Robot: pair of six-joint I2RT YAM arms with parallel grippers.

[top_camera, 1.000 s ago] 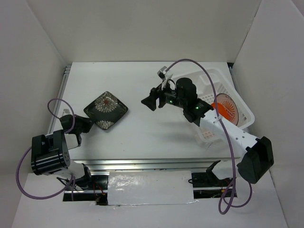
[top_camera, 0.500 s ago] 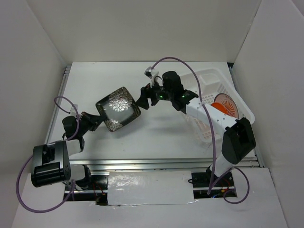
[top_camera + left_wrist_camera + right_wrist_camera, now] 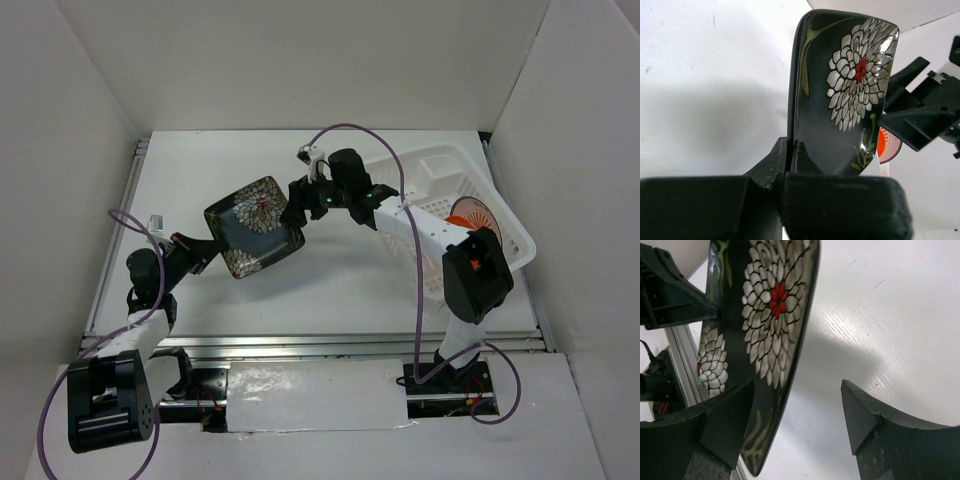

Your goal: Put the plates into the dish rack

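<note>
My left gripper [image 3: 212, 250] is shut on the near edge of the dark square plate with white flowers [image 3: 255, 222] and holds it tilted above the table, left of centre. In the left wrist view the jaws [image 3: 791, 150] pinch the rim of this plate [image 3: 840, 100]. My right gripper [image 3: 293, 205] is open at the plate's far right edge. In the right wrist view its fingers [image 3: 796, 412] straddle the rim of the plate [image 3: 765, 315] without touching it. The white dish rack [image 3: 440, 165] stands at the right with the sunburst plate [image 3: 472, 222] upright in it. The plain orange plate is not distinguishable.
White walls close in the table on the left, back and right. A metal rail [image 3: 300, 345] runs along the near edge. Purple cables loop from both arms. The right arm stretches from the rack's near side across to the table's middle.
The left gripper lifted the dark plate off the table and carried it right, tilting it up. The right gripper moved down and slightly left and now brackets the plate's edge.
</note>
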